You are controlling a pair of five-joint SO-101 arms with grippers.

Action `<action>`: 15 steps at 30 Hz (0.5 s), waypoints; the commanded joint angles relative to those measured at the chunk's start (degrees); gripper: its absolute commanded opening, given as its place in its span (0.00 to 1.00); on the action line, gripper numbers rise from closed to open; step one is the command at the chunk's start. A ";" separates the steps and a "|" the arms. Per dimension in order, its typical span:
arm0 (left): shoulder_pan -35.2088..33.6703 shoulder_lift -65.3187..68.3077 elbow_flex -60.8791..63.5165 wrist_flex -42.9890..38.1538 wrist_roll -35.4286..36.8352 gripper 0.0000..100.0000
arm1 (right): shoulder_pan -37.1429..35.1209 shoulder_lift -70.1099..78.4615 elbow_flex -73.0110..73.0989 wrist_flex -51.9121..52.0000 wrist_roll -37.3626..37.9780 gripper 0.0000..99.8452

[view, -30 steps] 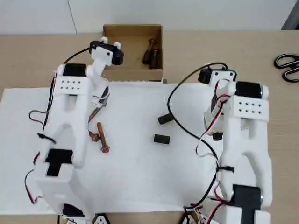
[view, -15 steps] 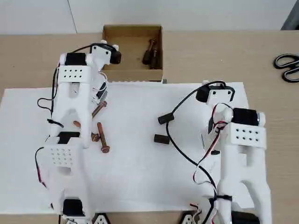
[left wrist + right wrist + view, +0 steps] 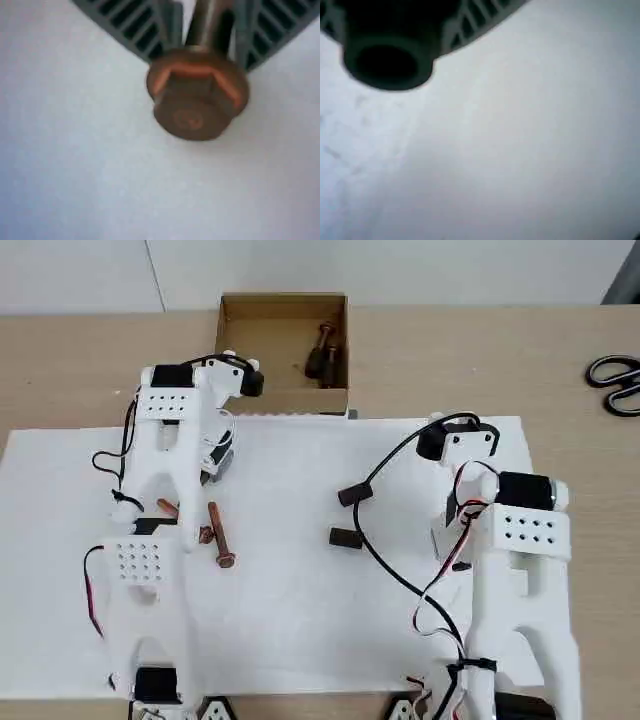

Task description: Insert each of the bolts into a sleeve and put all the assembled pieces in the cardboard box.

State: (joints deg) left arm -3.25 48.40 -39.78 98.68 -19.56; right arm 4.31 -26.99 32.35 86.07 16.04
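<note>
While the left claw grips a bolt by its shank, the right claw holds a sleeve, bore exposed, well apart to its right.

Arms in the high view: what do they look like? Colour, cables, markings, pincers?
The left arm and right arm are white, blocky plastic shells with black motor blocks at the joints and grids of small holes on some panels. Loose black and red cables run along each. The left pincer and right pincer are dark grey and ribbed.
</note>
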 commanded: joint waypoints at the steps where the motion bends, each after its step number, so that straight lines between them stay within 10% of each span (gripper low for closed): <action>1: -0.26 1.41 -1.01 -1.85 -0.26 0.07 | 0.48 -1.80 -0.35 -0.84 0.53 0.00; 15: 0.00 2.20 -7.96 1.76 0.88 0.01 | 0.13 -2.33 -0.53 -0.31 0.44 0.00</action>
State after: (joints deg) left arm -3.08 50.77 -43.21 99.38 -19.47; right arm 4.31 -26.99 32.35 86.07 16.04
